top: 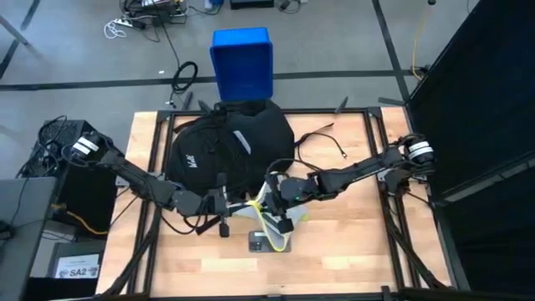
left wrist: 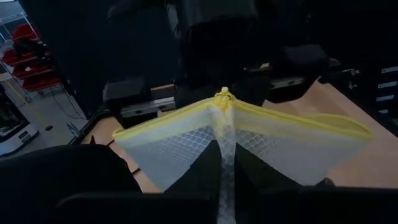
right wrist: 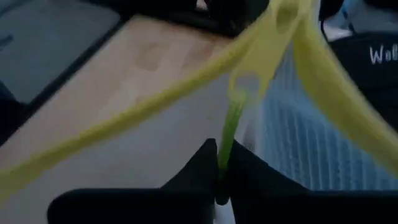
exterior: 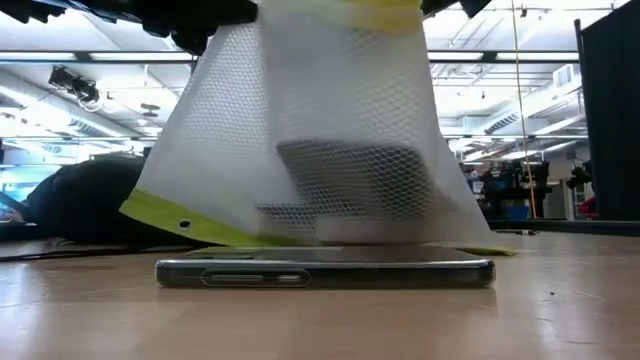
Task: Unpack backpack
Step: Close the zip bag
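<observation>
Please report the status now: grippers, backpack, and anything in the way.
Right gripper shut on mesh pouch, held over phone. Left gripper shut on pouch mesh. Backpack lies behind. Blue box off the table.

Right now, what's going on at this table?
Both arms hold up a white mesh pouch with yellow trim above the table, in front of the black backpack. The right end effector is pinched on the pouch's yellow-green pull tab; the left end effector grips the mesh. A phone lies flat on the wood just under the pouch. A blue box stands behind the table.
</observation>
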`<state>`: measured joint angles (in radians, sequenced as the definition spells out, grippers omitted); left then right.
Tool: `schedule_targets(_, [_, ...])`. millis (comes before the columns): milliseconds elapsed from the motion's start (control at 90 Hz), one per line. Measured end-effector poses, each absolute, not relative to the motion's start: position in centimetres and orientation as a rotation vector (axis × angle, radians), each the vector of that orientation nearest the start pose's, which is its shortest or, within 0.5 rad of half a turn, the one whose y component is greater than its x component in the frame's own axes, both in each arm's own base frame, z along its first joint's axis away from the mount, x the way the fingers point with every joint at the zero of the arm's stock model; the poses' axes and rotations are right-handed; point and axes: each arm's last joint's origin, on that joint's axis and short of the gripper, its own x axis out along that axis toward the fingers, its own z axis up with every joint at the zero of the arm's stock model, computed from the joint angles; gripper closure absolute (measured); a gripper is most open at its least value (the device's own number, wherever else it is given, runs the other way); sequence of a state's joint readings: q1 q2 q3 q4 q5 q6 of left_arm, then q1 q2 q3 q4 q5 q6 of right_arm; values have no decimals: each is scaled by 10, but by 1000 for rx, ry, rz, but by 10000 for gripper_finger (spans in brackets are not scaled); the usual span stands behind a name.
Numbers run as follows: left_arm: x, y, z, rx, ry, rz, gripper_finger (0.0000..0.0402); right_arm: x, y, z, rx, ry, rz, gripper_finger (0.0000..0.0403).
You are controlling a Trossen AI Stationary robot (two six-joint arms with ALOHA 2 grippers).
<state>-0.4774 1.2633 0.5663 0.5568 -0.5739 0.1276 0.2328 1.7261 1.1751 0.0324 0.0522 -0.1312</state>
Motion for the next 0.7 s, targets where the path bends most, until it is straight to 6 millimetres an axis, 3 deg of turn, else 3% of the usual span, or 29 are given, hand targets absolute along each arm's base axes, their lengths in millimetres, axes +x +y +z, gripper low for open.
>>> schedule_targets(456, [236, -104, 232, 197, 123, 89, 402, 316, 115, 284, -231, 581, 60, 402])
schedule_targets(700, [236, -102, 232, 220, 123, 184, 402, 294, 125, 285, -216, 674, -3, 403])
